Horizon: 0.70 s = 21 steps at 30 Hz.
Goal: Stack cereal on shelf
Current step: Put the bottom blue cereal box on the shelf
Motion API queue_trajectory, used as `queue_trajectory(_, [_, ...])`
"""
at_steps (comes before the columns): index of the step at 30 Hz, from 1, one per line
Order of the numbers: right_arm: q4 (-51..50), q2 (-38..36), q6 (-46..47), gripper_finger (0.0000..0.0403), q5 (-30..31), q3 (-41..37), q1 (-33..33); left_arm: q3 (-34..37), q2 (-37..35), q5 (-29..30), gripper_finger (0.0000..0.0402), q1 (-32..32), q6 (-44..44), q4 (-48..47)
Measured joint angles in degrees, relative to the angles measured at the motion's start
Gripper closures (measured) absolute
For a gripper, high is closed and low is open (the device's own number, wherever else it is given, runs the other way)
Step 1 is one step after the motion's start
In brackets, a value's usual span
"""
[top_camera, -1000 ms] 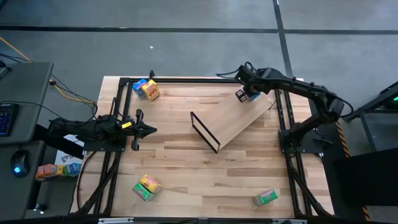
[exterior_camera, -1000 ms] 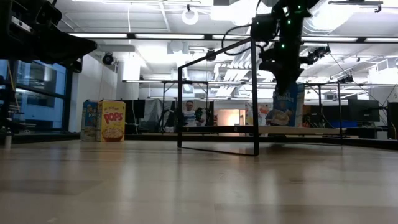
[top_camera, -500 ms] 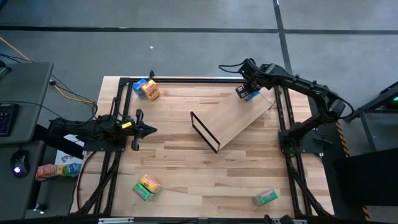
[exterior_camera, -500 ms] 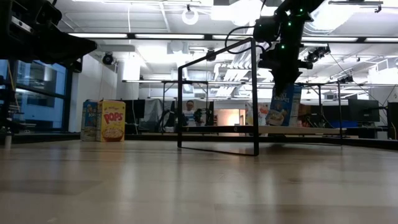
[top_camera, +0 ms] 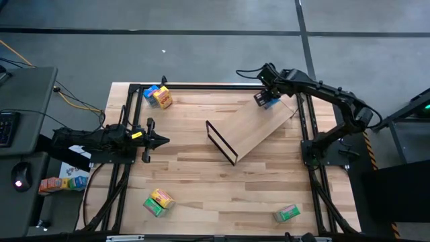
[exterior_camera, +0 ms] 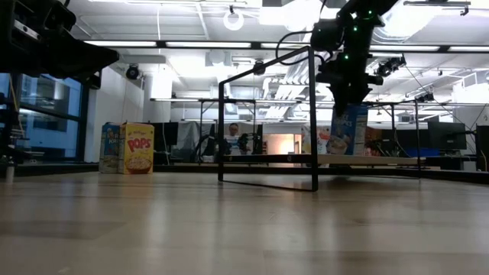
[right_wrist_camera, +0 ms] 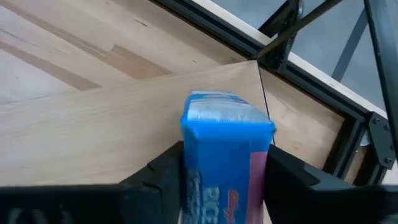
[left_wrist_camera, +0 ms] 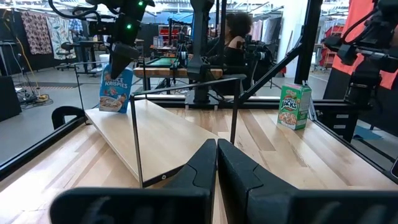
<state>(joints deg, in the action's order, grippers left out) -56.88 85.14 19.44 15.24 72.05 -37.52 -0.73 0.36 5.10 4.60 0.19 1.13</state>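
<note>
The right claw (top_camera: 267,98) is pinching a blue Rice Krispies box (top_camera: 263,100) by its two sides, holding it upright over the far corner of the shelf (top_camera: 255,128), near the far right corner of the surface (top_camera: 195,195). In the right wrist view the fingers (right_wrist_camera: 163,169) press on either side of the box (right_wrist_camera: 225,155), with the board's corner just beyond it. From the low view the box (exterior_camera: 348,130) hangs at the board's level; whether its base touches the wood cannot be told.

The shelf lies flat and askew in the middle of the surface, its black metal frame (top_camera: 221,142) at the end toward the centre.

The left claw (top_camera: 160,140) waits at the left edge of the surface with its fingers pressed together, as the left wrist view shows (left_wrist_camera: 216,163).

Other cereal stands about: a blue and a yellow Corn Pops box (top_camera: 157,96) at the far left corner, a yellow-and-green pair (top_camera: 157,201) near the near left edge, and a green Apple Jacks box (top_camera: 287,214) at the near right corner.
</note>
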Motion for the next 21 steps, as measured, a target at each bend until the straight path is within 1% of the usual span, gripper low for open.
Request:
queue_trajectory(4, [1.66, 0.02, -0.28, 0.0219, 1.24, 0.00, 0.02, 0.00, 0.00, 0.00, 0.0394, 0.00, 0.00, 0.00])
queue_trajectory(12, [2.27, -0.49, -3.48, 0.0217, 1.54, 0.00, 0.00, -0.02, 0.00, 0.02, 0.0394, 0.00, 0.00, 0.00])
queue_trajectory(16, [0.71, -2.43, -4.69, 0.0217, 1.09, 0.00, 0.00, -0.02, 0.00, 0.02, 0.0394, 0.00, 0.00, 0.00])
queue_trajectory(21, [-1.00, -6.56, -4.66, 0.0217, 3.41, 0.00, 0.00, 0.00, 0.00, 0.00, 0.0394, 0.00, 0.00, 0.00])
